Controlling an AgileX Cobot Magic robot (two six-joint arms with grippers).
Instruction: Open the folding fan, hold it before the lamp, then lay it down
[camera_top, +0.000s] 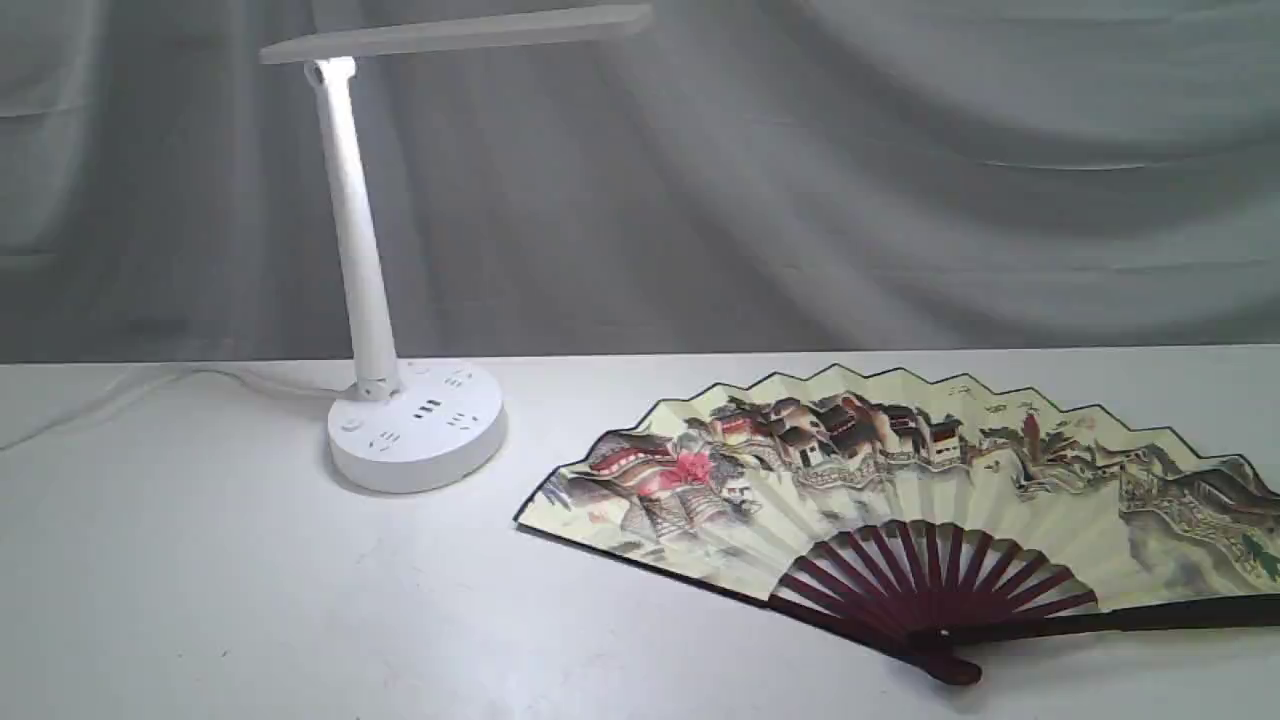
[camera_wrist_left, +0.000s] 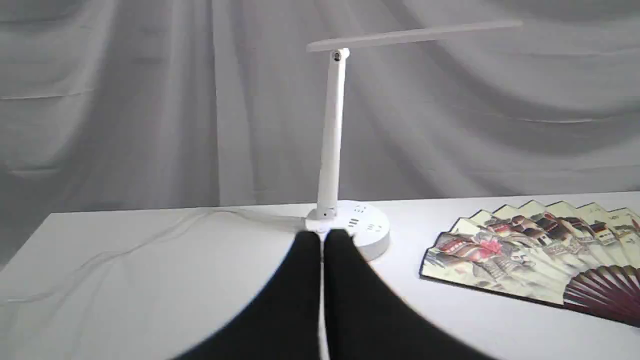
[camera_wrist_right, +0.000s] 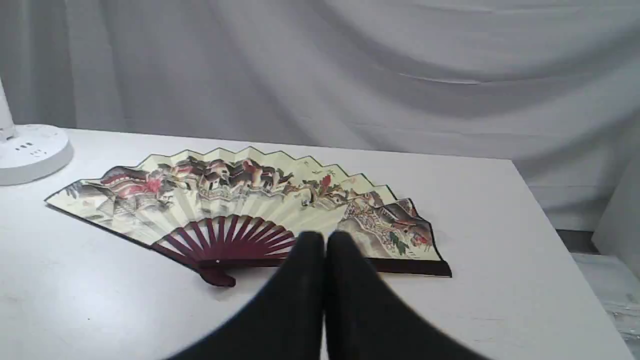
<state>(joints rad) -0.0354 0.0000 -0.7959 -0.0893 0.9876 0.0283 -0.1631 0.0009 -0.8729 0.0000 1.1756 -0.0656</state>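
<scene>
Left gripper (camera_wrist_left: 322, 235) closed, facing lamp (camera_wrist_left: 330, 140), right gripper (camera_wrist_right: 325, 236) closed, facing fan (camera_wrist_right: 225, 200)

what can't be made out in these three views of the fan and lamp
- Exterior view: the folding fan's right end is cut off by the frame edge.
- Left wrist view: the left gripper hides part of the lamp's base; the fan's pivot is out of frame.
- Right wrist view: only the lamp's base and stem foot show; the right gripper covers some fan ribs and guard.

Folding fan (camera_top: 900, 480) spread flat on table, right of upright lamp (camera_top: 370, 300).
</scene>
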